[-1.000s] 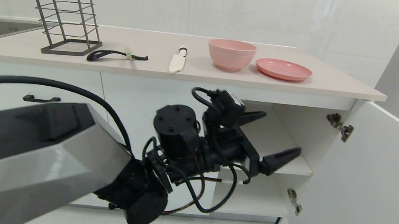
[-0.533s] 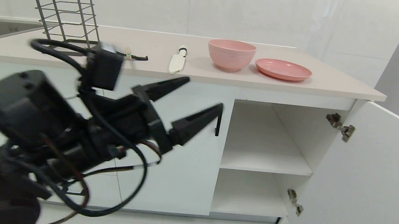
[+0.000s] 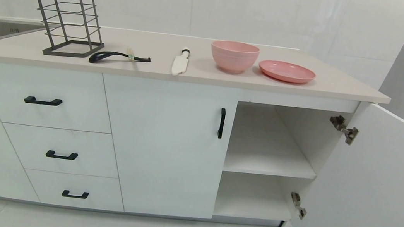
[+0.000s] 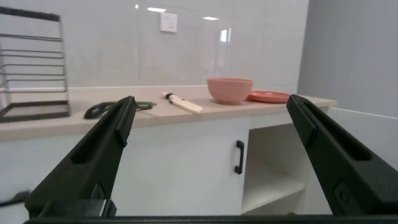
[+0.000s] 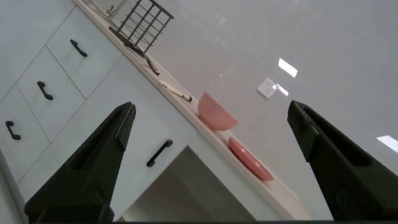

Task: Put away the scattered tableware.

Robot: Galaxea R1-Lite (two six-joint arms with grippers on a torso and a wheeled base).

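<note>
Currently holding the left tool [image 4: 209, 102] high and level, aimed at the cupboard [image 4: 186, 162], jaws spread wide with nothing between them. Holding the right tool [image 5: 210, 107] tilted upward from below the desk [image 3: 307, 86], jaws likewise wide and gripping nothing. Along the desk, from the rack [image 3: 66, 13] rightward: black spoon [image 3: 115, 56], knife [image 3: 180, 61], pink bowl [image 3: 234, 56], pink plate [image 3: 287, 70] just beside it. Below the plate, door [image 3: 372, 183] swung open on a shelf [image 3: 267, 153].
</note>
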